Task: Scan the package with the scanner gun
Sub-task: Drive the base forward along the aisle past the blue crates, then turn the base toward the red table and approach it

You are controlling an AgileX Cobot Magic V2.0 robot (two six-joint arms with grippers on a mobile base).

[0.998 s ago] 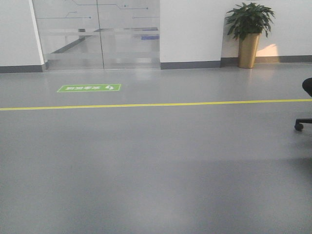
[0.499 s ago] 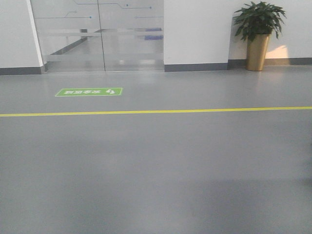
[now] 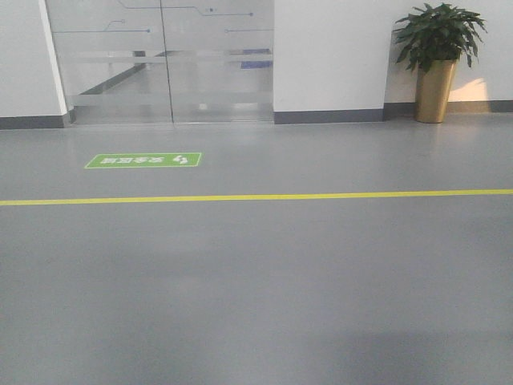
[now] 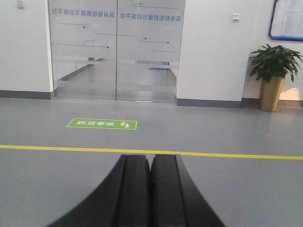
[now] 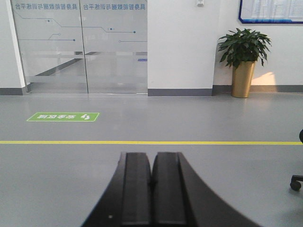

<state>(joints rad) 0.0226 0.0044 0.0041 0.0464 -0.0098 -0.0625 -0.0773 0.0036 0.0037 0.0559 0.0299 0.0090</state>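
The left claw (image 4: 150,158) is clenched: its two black fingers (image 4: 132,189) press flat against each other along their whole length, with nothing between them and nothing touching them. It hangs over a bare grey floor (image 4: 246,189). Ahead of its tips a yellow line (image 4: 57,148) crosses the floor from side to side. Beyond the line and a little left of the claw lies a green floor sign (image 4: 102,124). Farther on stand frosted glass doors (image 4: 116,56) set in a white wall (image 4: 213,56). Far off to the claw's right a leafy plant (image 4: 274,61) stands in a gold pot (image 4: 271,93) against that wall, below a blue-framed notice board (image 4: 287,19).

The right claw (image 5: 152,155) is likewise clenched, its fingers (image 5: 168,189) pressed together on nothing, over the same floor. Low at its right, on the near side of the line, a black chair caster (image 5: 296,182) shows at the picture's edge.

The front view shows only the floor, line, sign, doors and plant. Nothing stands between either claw and the line. Where the package and the scanner gun are cannot be told from these views.
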